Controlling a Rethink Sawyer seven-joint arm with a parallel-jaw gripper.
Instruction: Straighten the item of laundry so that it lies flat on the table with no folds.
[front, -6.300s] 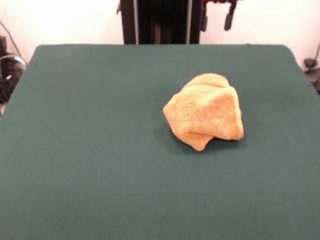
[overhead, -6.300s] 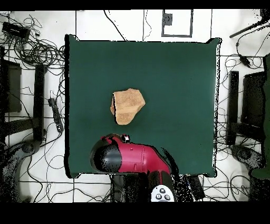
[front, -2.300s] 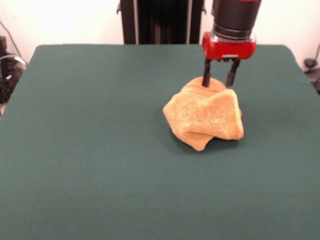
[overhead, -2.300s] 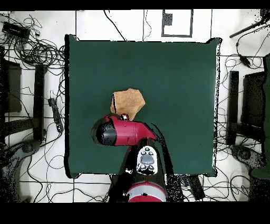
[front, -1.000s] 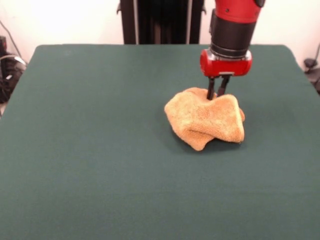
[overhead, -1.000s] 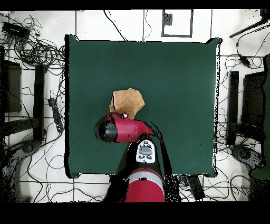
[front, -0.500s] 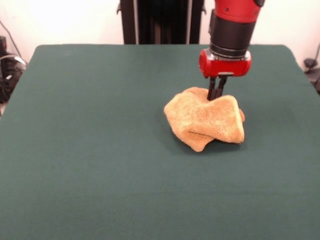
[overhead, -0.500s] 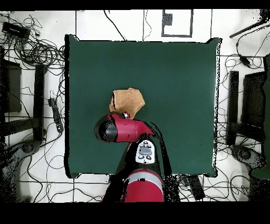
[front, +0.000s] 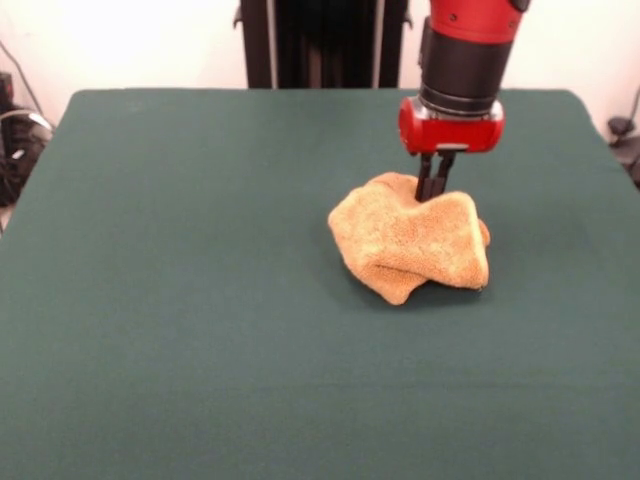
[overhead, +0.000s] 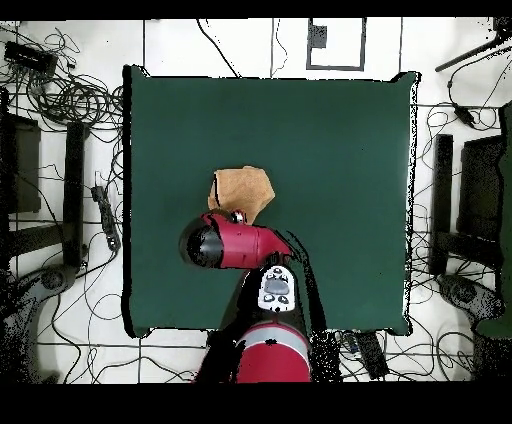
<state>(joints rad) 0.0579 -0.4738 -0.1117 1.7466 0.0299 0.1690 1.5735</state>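
The item of laundry (front: 412, 245) is an orange-tan towel, bunched into a rumpled heap with folds, right of the middle of the green table (front: 180, 300). In the overhead view the towel (overhead: 243, 189) shows just above the red arm, which covers its lower edge. My gripper (front: 433, 192) comes down from above onto the far top of the heap. Its two dark fingers (front: 428, 178) are pressed close together, shut on a pinch of the towel's upper fold.
Cables and dark equipment (overhead: 60, 100) lie on the floor around the table's edges. My red arm (overhead: 245, 248) reaches over the near-base part of the table in the overhead view.
Over the last second the gripper has stayed shut on the towel's top fold with hardly any shift. Earlier it came down open over the heap and closed.
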